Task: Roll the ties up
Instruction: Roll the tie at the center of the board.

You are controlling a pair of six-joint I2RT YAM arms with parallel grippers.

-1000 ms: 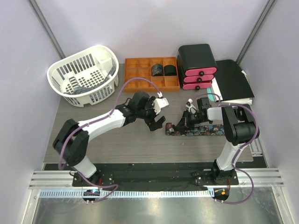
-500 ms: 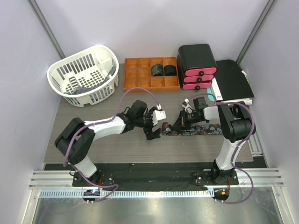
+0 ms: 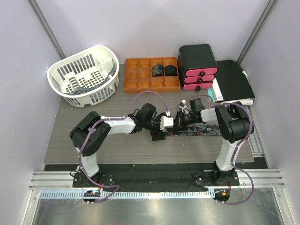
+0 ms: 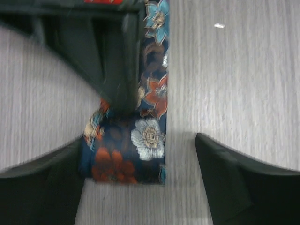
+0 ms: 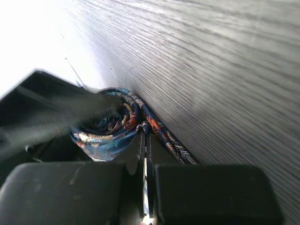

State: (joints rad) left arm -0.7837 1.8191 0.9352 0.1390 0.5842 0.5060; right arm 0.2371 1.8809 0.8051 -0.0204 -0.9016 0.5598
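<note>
A dark navy tie with a flower print lies flat on the table, and its left end is wound into a small roll. My left gripper is open around that roll. Its left finger is against the fabric and its right finger stands apart. My right gripper is shut on the tie at the coil's inner end, and in the top view this right gripper sits just right of the left one. Two rolled ties rest in the orange tray.
A white basket stands at the back left. A black and pink drawer unit is at the back right, with a black folder beside it. Purple cables loop over both arms.
My left arm swung right and down to the tie's rolled end and its jaws narrowed slightly. The right gripper shifted left, still pinching the tie.
</note>
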